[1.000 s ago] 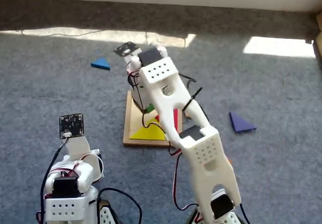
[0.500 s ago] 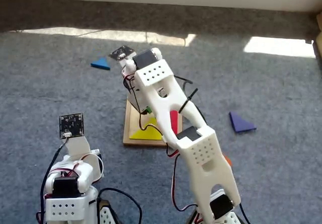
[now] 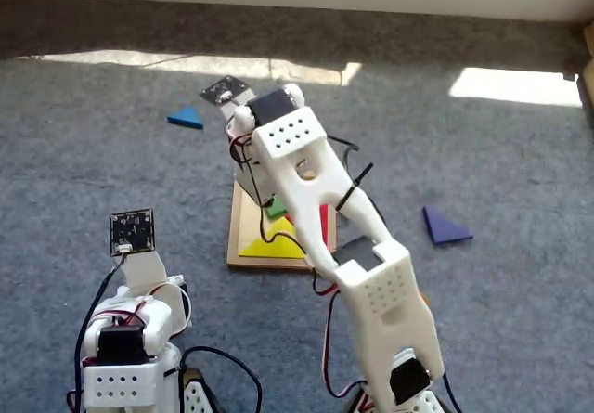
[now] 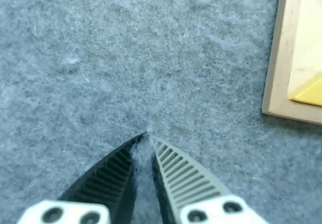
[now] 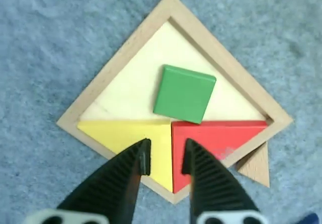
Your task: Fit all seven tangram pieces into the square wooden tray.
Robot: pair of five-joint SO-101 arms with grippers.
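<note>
Two robot arms on grey carpet [image 3: 93, 172], one poised over a square wooden tray [image 3: 232, 241] that holds three tangram pieces.

Left of the tray, the left gripper [image 4: 150, 137] hangs over bare carpet, its fingers pressed almost together with nothing between them. A light blue triangle [image 3: 187, 117] lies well apart, beyond the tray's far left corner. Inside the tray, a yellow triangle [image 5: 136, 133] and a red triangle [image 5: 211, 136] sit side by side, touching, and a green square [image 5: 183, 93] meets them where they join. The right gripper [image 5: 165, 158] hovers above that seam, fingers slightly spread, holding nothing. A tan triangle [image 5: 256, 166] lies against the tray's outer rim beside the red piece. A dark blue triangle [image 3: 445, 226] lies well to the right of the tray.
</note>
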